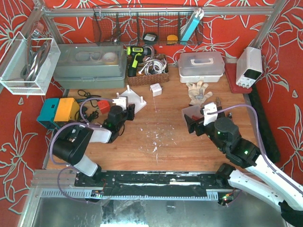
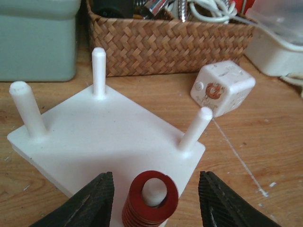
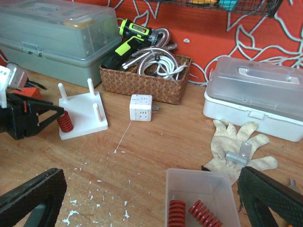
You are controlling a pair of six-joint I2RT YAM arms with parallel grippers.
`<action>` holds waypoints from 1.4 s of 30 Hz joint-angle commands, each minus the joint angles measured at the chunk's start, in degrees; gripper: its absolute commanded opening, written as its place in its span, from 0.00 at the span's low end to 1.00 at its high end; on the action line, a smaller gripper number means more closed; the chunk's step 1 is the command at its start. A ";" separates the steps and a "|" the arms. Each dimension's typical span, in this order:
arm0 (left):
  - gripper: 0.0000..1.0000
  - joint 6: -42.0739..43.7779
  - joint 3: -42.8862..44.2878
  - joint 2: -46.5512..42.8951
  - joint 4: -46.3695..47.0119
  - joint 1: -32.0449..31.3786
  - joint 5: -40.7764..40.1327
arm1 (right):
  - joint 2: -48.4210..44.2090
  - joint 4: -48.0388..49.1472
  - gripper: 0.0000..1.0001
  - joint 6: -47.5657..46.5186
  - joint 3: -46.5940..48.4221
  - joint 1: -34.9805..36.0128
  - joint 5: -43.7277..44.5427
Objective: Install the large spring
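A red large spring point(image 2: 150, 198) sits over the near peg of the white peg plate point(image 2: 109, 137), and the peg's tip shows through its top coil. My left gripper point(image 2: 156, 182) is open. Its black fingers stand on either side of the spring with a gap on each side. From the right wrist view the same spring point(image 3: 65, 123) stands upright at the plate's point(image 3: 83, 118) near left corner. My right gripper point(image 3: 151, 198) is open and holds nothing, hovering over a clear bin point(image 3: 203, 182) with two more red springs point(image 3: 176, 213) inside.
A white cube adapter point(image 1: 155, 89) lies just right of the plate. Behind it are a wicker basket point(image 1: 147, 71), a grey toolbox point(image 1: 90, 64) and a white case point(image 1: 201, 66). A work glove point(image 1: 198, 92) lies by the bin. Teal and yellow blocks point(image 1: 59, 111) sit at the left.
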 commanded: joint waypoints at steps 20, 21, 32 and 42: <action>1.00 -18.22 -2.14 -43.74 -37.58 -0.56 11.72 | 42.42 -21.19 0.64 -5.61 19.12 -18.87 -4.32; 1.00 -19.12 -2.47 -44.51 -39.00 -0.56 11.09 | 44.22 -22.29 0.62 -7.76 20.68 -19.22 -4.08; 1.00 -21.56 -2.52 -43.83 -40.92 -0.65 19.20 | 52.40 -28.25 0.37 -28.99 25.93 -26.53 -13.23; 1.00 -22.73 -4.03 -46.43 -38.15 -0.65 19.24 | 59.28 -28.04 0.38 -33.25 25.05 -26.55 -14.51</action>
